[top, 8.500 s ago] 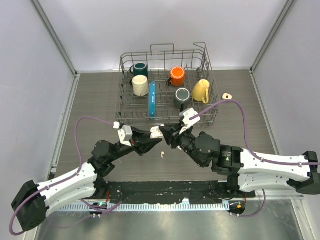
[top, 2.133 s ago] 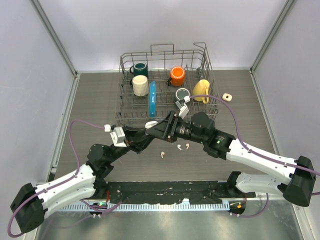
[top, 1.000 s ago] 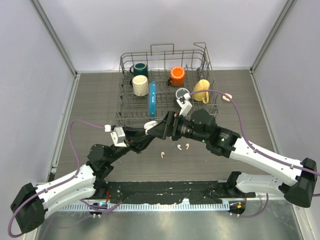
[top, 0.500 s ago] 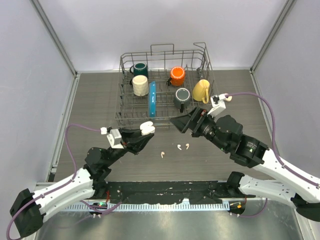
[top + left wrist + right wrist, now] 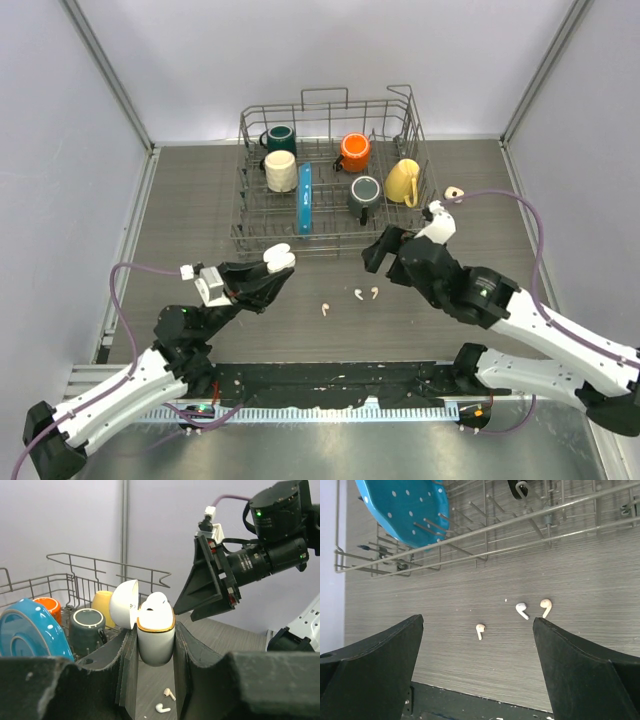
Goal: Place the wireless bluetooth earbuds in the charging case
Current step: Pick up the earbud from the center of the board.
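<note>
Three earbuds [image 5: 521, 610] lie on the table [image 5: 580, 660] beneath my right pincer [image 5: 477, 621], framed between its fingers, which are spread wide and empty. My left wrist camera catches only two, below the charging case [image 5: 155, 630], its lid [image 5: 122, 605] flipped open, which my left pincer [image 5: 155, 647] clamps upright by its sides.

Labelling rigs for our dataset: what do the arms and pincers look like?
Left arm and right arm: white links, black joints. A purple cable runs to each wrist's small white box. Left pincer and right pincer: matte black, wedge-shaped fingers.
</note>
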